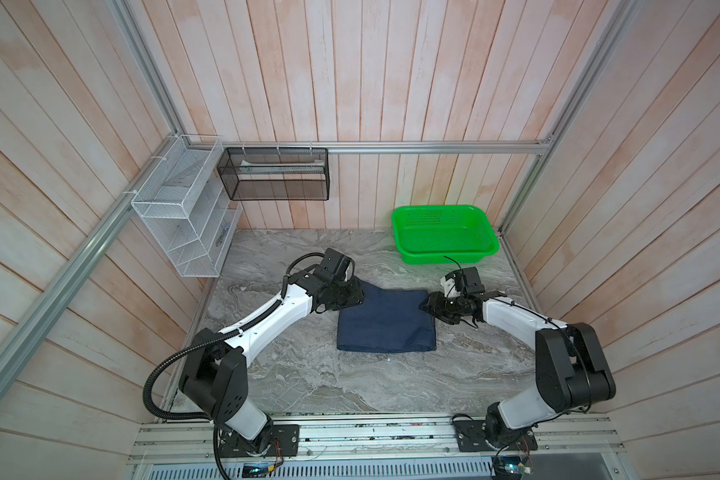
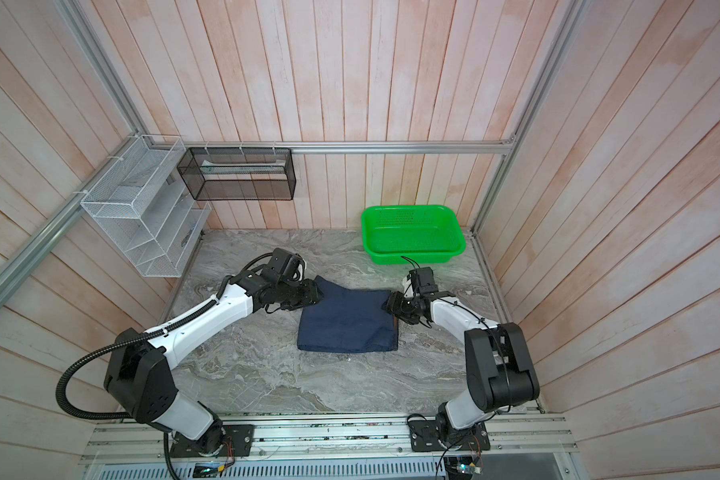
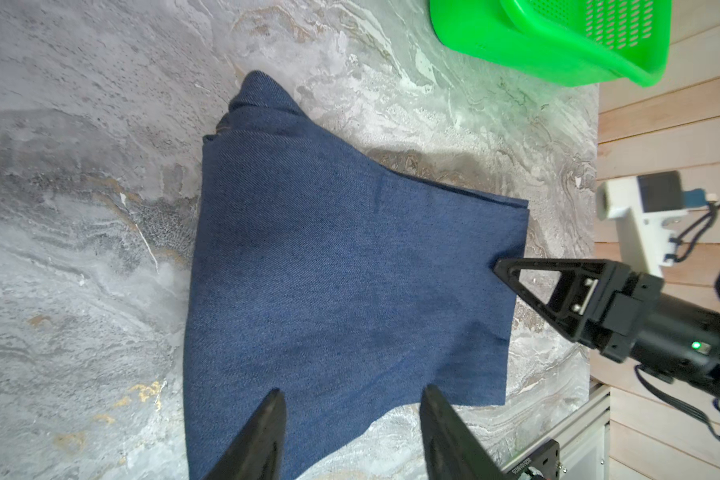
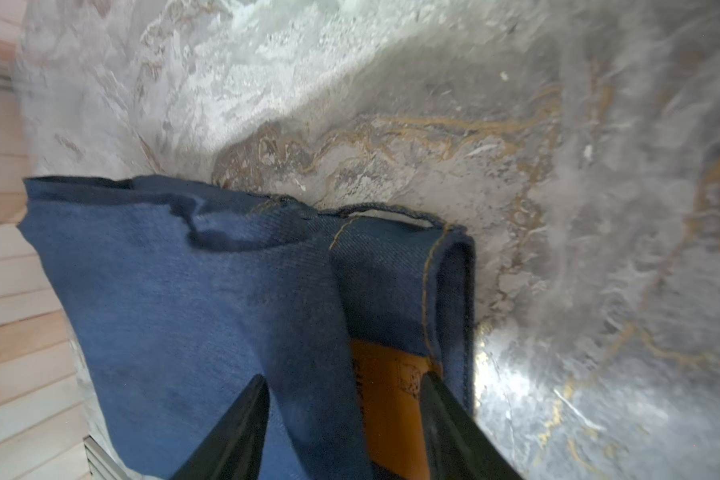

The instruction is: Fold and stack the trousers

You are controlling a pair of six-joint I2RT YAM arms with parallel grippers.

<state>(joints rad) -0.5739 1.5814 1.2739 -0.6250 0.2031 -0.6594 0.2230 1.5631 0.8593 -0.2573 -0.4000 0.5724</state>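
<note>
Currently: 1 pair of trousers (image 1: 385,322), folded, centre of table (image 1: 308,386), 2 grippers at its far corners.

Item: dark navy denim, folded into a roughly square packet and lying flat on the grey marble-pattern top in both top views. Far left corner rises to a slight peak. Tan stitching (image 4: 427,291) and brown patch (image 4: 387,407) show at the right edge in the right wrist view. Left gripper (image 1: 350,296): over the far left corner, fingers spread, cloth lying flat beneath them, nothing pinched. Right gripper (image 1: 427,305): at the far right corner, fingers (image 4: 242,424) spread, denim and patch showing between them. Also present: 1 green basket (image 1: 445,235), far right of the table, well apart from the trousers.
</note>
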